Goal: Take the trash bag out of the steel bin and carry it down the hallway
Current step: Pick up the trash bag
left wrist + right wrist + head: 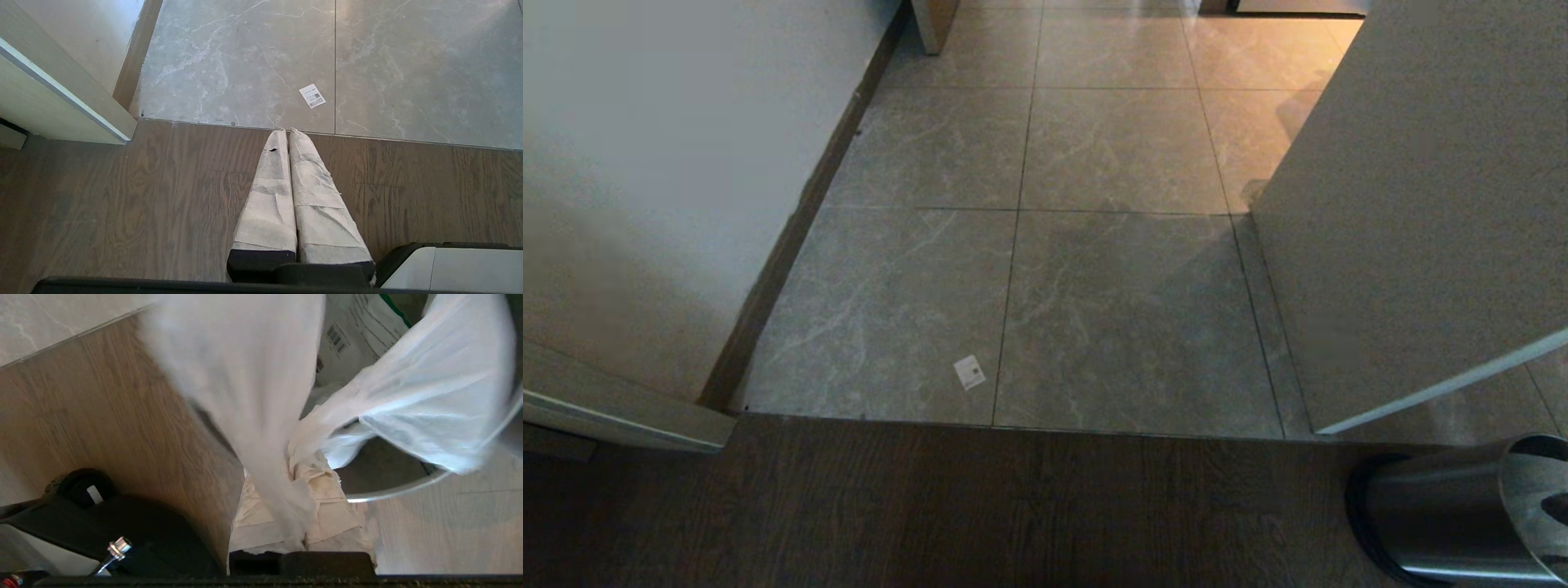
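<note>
The steel bin (pixel 1454 523) stands on the wood floor at the lower right of the head view. Neither arm shows in that view. In the right wrist view the white trash bag (pixel 408 404) spills over the bin's metal rim (pixel 392 492), with printed text and a green edge on one part. My right gripper (pixel 292 465) is shut on a gathered strip of the bag's thin plastic, which stretches away from the taped fingers (pixel 339 514). My left gripper (pixel 286 130) hangs shut and empty over the wood floor. The hallway (pixel 1111 245) of marbled tiles lies straight ahead.
A white wall (pixel 645 163) with a dark baseboard borders the hallway on the left. A pale door panel (pixel 1421 204) juts in on the right, just behind the bin. A small paper label (pixel 969 372) lies on the tile near the threshold. My base (pixel 470 265) is beside the left gripper.
</note>
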`<state>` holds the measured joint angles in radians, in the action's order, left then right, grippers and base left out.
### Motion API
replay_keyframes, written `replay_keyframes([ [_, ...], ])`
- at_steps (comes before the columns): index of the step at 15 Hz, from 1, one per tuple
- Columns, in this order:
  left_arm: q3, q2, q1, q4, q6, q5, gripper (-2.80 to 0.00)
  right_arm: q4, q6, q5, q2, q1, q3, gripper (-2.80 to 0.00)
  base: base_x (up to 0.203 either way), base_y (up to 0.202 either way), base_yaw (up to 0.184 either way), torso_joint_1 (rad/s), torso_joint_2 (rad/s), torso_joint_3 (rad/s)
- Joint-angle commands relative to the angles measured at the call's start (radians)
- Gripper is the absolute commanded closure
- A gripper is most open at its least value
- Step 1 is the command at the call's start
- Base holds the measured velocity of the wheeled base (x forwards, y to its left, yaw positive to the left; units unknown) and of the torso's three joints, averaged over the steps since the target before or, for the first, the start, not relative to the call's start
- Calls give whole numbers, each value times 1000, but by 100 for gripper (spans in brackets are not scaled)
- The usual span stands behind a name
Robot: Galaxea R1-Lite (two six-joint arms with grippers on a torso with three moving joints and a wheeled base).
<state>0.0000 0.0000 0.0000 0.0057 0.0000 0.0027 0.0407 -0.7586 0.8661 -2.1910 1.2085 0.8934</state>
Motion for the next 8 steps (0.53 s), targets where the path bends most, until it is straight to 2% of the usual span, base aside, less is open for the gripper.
replay_keyframes([
  [1,0,0,0,0,0,0,0,-28,-7,2,141,1,-21,0,0,0,0,0,0,0],
  [4,0,0,0,0,0,0,0,-207,-60,0,401,1,-24,0,0,0,0,0,0,0],
  [6,0,0,0,0,0,0,0,-362,-176,7,581,1,-18,0,0,0,0,0,0,0],
  [8,0,0,0,0,0,0,0,-470,-257,28,753,1,6,0,0,0,0,0,0,0],
])
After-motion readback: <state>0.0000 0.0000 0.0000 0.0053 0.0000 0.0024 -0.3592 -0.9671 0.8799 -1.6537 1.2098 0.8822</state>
